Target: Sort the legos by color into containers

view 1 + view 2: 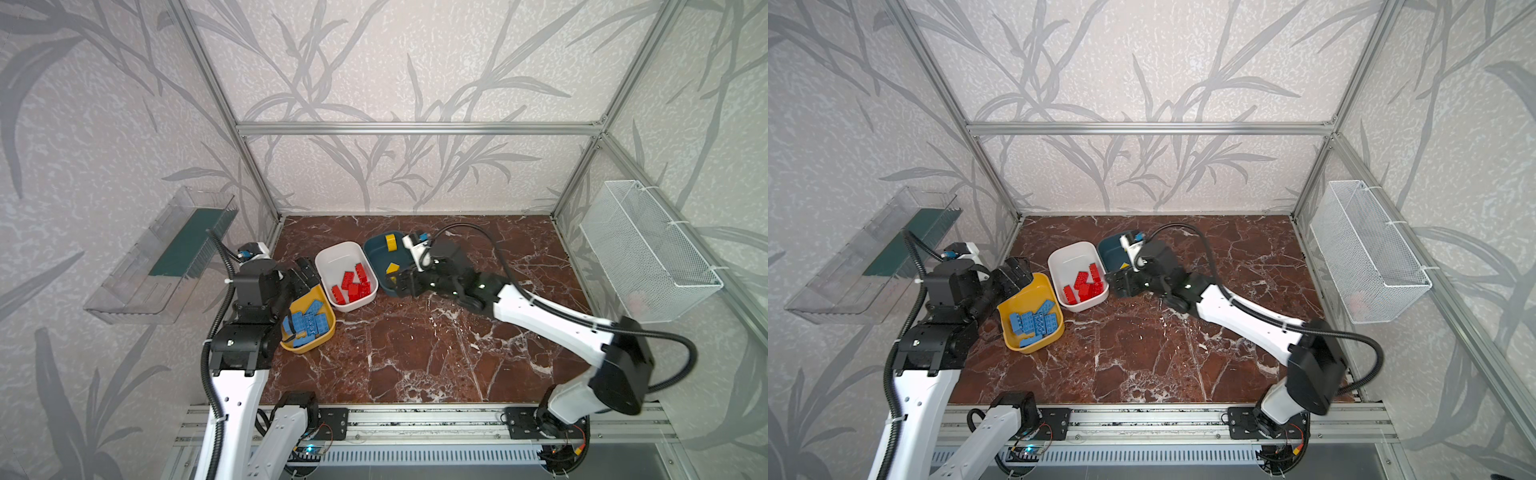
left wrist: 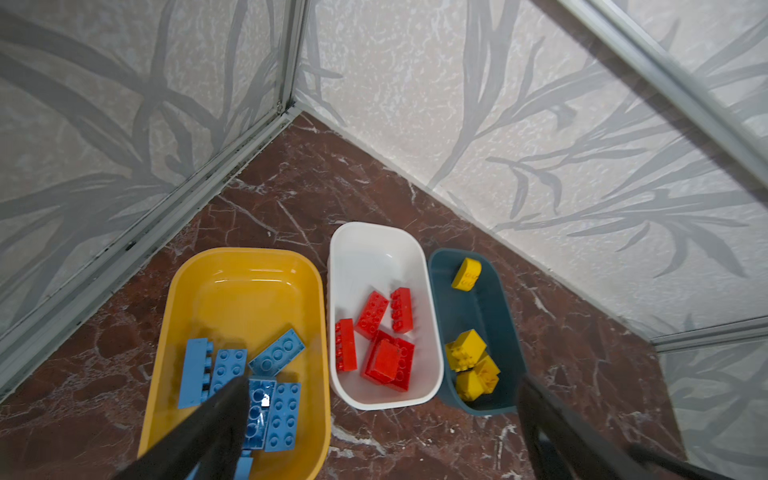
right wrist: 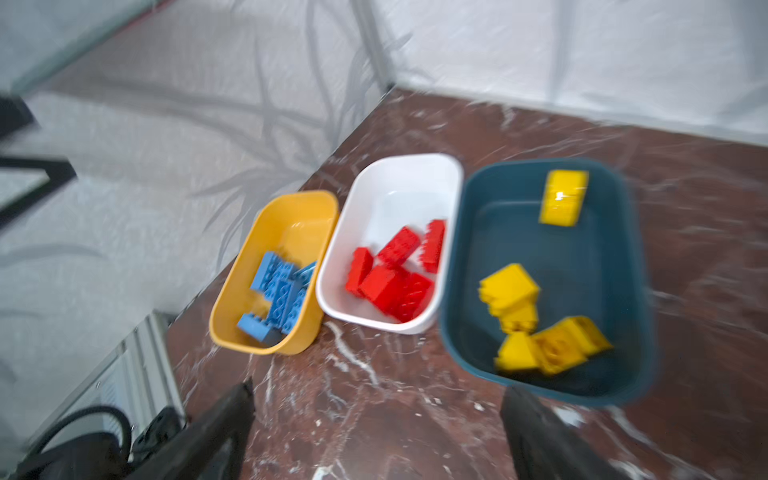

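Observation:
Three containers stand in a row at the back left of the table. The mustard tub (image 1: 328,332) holds blue legos (image 2: 274,399). The white tub (image 1: 338,259) holds red legos (image 2: 386,357). The teal tub (image 3: 461,249) holds yellow legos (image 3: 509,291), one of them (image 3: 563,203) apart at its far end. My left gripper (image 2: 384,380) hangs open above the near ends of the mustard and white tubs, empty. My right gripper (image 3: 376,388) is open and empty over bare table just before the teal tub; in a top view it (image 1: 401,282) covers that tub's near end.
A clear plastic tray (image 1: 162,257) hangs on the left wall and a white wire-mesh basket (image 1: 648,249) on the right wall. Aluminium frame posts stand at the back corners. A metal rail (image 1: 415,419) runs along the marble table's front edge.

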`<state>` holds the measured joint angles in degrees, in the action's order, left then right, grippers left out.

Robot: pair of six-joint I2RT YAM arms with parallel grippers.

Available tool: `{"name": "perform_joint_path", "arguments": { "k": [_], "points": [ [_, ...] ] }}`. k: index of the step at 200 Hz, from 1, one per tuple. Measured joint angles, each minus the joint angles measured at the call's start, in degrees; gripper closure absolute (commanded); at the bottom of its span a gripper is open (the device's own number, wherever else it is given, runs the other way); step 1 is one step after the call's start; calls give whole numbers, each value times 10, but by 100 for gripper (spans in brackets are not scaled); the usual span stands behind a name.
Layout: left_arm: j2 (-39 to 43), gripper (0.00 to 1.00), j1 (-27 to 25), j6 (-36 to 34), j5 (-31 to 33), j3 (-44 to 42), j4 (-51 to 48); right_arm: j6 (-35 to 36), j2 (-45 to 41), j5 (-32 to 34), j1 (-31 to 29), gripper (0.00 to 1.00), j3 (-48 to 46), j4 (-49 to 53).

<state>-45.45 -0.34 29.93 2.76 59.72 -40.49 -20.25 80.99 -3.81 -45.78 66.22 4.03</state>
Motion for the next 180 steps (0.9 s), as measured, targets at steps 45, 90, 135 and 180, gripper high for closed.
{"name": "perform_joint_path", "arguments": {
  "k": [45, 90, 135, 180],
  "points": [
    [-16, 1, 0, -44, 38, -133, 51, 35, -227, 88, 112, 1, -188, 12],
    [-71, 1, 0, -97, 64, -210, 146, 87, -272, 186, 202, 1, -332, -2],
    [-180, 1, 0, -152, 123, -239, 308, 139, -269, 257, 288, 1, -421, -88],
    [-272, 1, 0, -206, 121, -269, 478, 175, -187, 269, 345, 1, -480, -269]
  ]
}}
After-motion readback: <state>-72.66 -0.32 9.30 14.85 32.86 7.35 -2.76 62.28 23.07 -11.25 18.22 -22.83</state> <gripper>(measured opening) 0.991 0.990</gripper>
